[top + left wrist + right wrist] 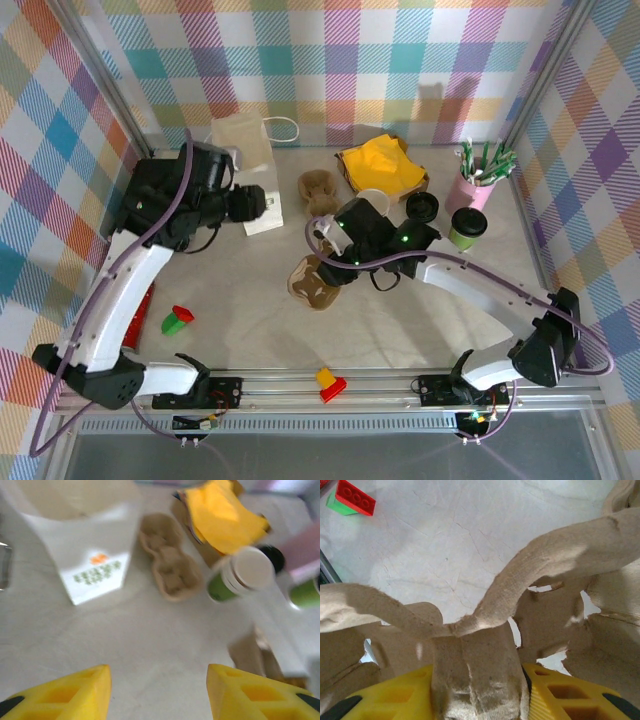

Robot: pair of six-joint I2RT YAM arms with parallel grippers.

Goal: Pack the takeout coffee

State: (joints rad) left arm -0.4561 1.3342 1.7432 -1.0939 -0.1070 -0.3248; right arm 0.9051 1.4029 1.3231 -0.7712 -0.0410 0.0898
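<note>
Right claw (pixel 477 682) grips pulp cup carrier (pixel 560 555) ridge

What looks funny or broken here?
The brown cup carrier pinched in the right tool has ragged, torn-looking edges. Red and green toy bricks lie on the table, which seems odd among coffee things.

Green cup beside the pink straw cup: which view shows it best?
Top external: the whole green cup stands unobstructed, dark top visible. Left wrist has the cup blurred, cut off at the frame's right edge.
</note>
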